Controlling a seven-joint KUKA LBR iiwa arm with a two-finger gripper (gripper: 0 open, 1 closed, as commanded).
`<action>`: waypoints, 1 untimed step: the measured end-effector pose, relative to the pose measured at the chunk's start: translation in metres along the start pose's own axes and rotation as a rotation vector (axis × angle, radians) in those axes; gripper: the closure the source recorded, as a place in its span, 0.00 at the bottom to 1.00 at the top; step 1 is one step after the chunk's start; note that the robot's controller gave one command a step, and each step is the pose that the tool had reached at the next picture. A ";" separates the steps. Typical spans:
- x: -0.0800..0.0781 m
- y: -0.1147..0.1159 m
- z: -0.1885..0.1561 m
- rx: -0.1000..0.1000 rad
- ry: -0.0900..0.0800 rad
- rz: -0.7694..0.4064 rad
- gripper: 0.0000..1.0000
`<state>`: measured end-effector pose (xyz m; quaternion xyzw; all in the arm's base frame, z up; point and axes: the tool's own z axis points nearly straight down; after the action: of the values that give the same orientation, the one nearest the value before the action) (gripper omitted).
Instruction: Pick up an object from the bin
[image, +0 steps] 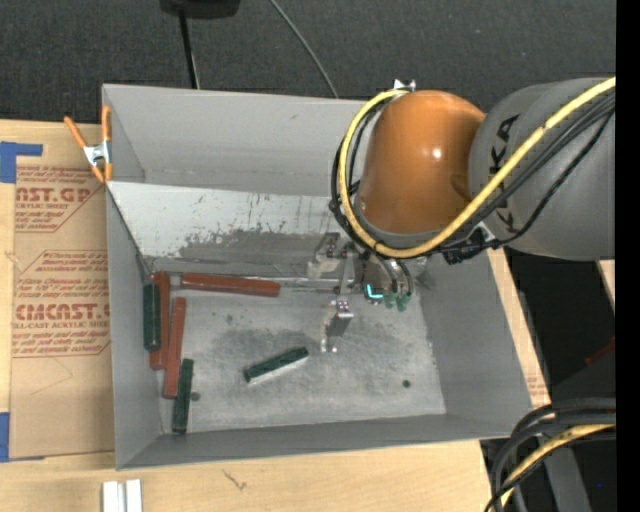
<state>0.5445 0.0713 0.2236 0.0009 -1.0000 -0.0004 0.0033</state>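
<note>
Dark green stick (277, 365), lying flat, just beside pincer (334, 334), not touching.

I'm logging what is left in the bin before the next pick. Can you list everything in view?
bin: one, grey metal, centre of the view.
red sticks: at least two, reddish brown; one long along the floor's back edge, one by the left wall.
green sticks: three, dark green; one alone mid-floor, one against the left wall, one in the front left corner.
speck: one, dark, right of the floor; too small to identify.
arm: one, grey with an orange cover, reaching in from the right.
gripper: one, metal, just right of the mid-floor green stick.
</note>
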 end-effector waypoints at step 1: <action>-0.002 0.000 -0.004 -0.001 -0.008 0.001 0.00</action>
<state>0.5461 0.0710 0.2280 0.0004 -1.0000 -0.0007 -0.0007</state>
